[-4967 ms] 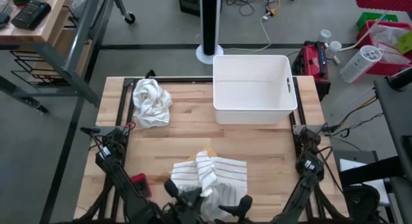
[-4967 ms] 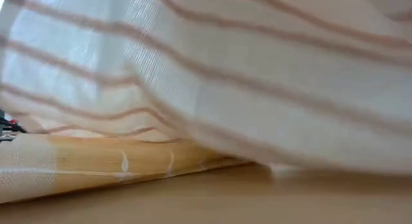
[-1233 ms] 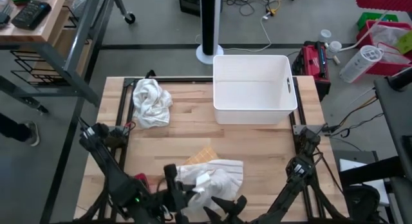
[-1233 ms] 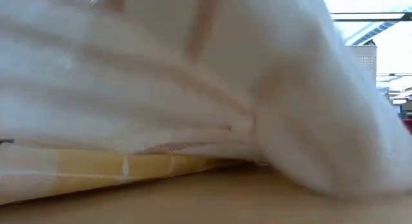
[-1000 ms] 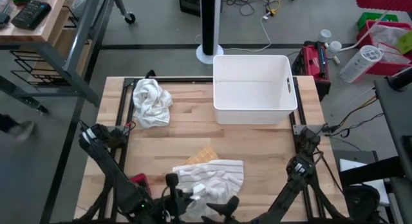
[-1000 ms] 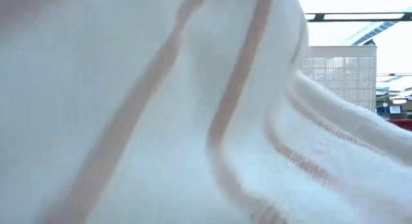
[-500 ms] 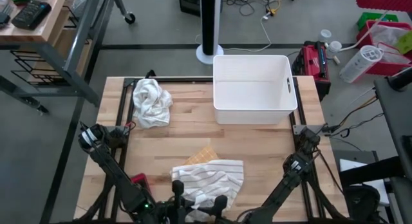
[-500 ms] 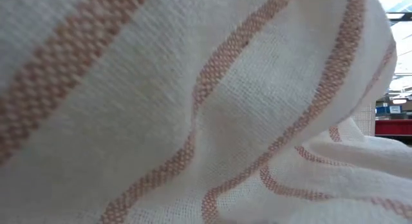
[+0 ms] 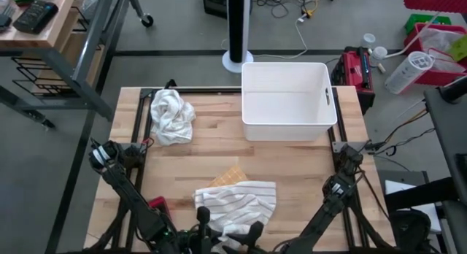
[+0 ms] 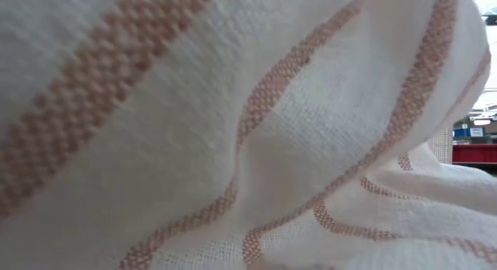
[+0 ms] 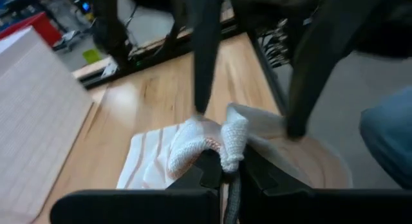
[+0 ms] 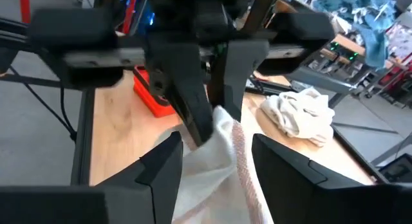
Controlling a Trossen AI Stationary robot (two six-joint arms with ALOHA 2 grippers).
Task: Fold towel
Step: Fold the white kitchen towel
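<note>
Low view: filled by white cloth with thin reddish stripes (image 10: 256, 146). High view shows it at the table's near edge, plus one crumpled plain white towel (image 9: 171, 116) and one white plastic bin (image 9: 287, 101). Left gripper (image 11: 222, 174) clenched on striped cloth; right gripper (image 12: 212, 156) jaws apart around it.

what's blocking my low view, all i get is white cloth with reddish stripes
Observer: That is the striped towel, bunched at the table's near edge, right up against your camera.
Operator: is anything gripping it
Observer: Yes. The left wrist view shows the left arm's jaws shut on a raised fold of it.
Operator: and the right arm
Observer: In the right wrist view the right arm's jaws stand open, with towel cloth lying between them.
</note>
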